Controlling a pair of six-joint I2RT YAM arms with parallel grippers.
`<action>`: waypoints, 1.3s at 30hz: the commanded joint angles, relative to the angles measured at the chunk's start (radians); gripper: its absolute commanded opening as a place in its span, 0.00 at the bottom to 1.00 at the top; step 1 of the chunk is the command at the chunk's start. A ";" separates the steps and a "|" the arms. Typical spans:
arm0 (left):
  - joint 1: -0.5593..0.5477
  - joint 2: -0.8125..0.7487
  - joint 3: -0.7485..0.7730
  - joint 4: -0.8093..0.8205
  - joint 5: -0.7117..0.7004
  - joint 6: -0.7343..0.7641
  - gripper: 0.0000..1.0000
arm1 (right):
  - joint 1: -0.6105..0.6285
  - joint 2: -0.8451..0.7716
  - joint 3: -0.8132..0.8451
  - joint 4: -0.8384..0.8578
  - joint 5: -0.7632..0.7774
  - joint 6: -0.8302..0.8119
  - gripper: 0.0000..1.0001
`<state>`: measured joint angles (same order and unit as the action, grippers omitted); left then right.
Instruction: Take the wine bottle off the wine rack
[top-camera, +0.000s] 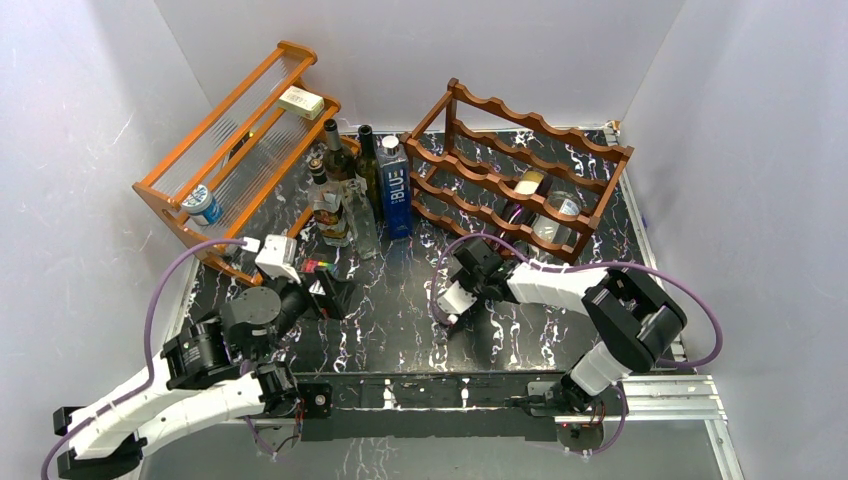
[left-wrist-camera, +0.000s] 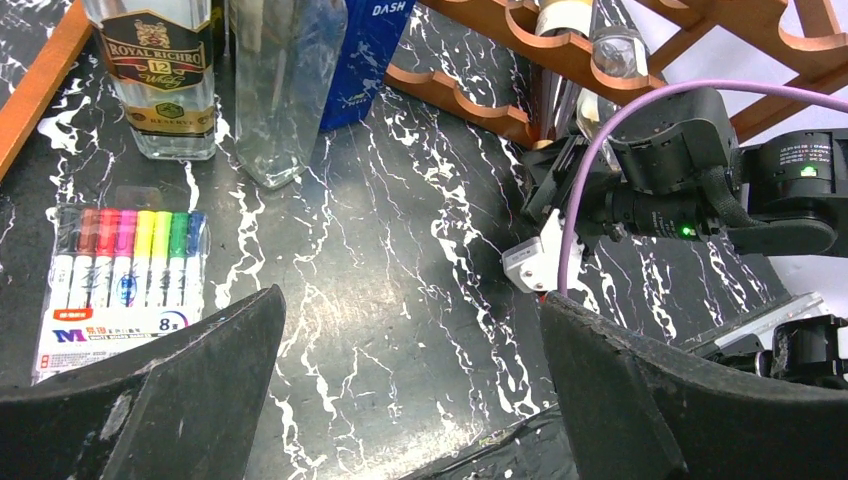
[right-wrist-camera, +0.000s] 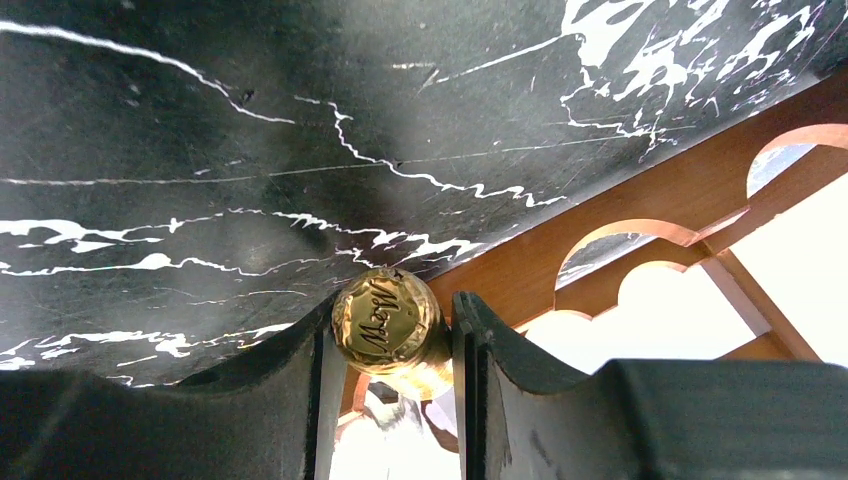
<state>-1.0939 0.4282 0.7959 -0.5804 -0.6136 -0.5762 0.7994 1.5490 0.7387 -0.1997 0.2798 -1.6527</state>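
Note:
The dark reddish-brown wine rack (top-camera: 520, 170) stands at the back right; it also shows in the right wrist view (right-wrist-camera: 620, 215) and the left wrist view (left-wrist-camera: 470, 100). A wine bottle (top-camera: 522, 192) lies in a lower tier, neck toward the front. Its gold foil cap (right-wrist-camera: 385, 318) sits between my right gripper's (right-wrist-camera: 392, 350) two fingers, which press on both sides. That gripper (top-camera: 478, 262) is at the rack's front edge. A second, clear bottle (top-camera: 562, 206) lies beside it. My left gripper (left-wrist-camera: 410, 380) is open and empty, well above the table.
A lighter orange shelf (top-camera: 235, 150) stands at the back left with a box and a tin. Several upright bottles (top-camera: 365, 180) stand between shelf and rack. A pack of markers (left-wrist-camera: 120, 280) lies by the left gripper (top-camera: 335, 295). White walls surround the table.

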 joint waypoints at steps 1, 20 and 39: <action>0.005 0.056 0.041 0.039 0.031 0.013 0.98 | 0.057 0.022 0.023 -0.031 -0.052 0.040 0.28; 0.018 0.589 0.327 0.400 0.245 0.249 0.87 | 0.175 -0.025 -0.024 -0.034 -0.060 0.170 0.23; 0.040 0.539 0.319 0.383 0.230 0.192 0.86 | 0.371 -0.186 -0.024 -0.075 -0.146 0.283 0.21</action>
<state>-1.0615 1.0210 1.1095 -0.1852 -0.3458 -0.3820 1.1179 1.4010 0.7097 -0.2508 0.2886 -1.4078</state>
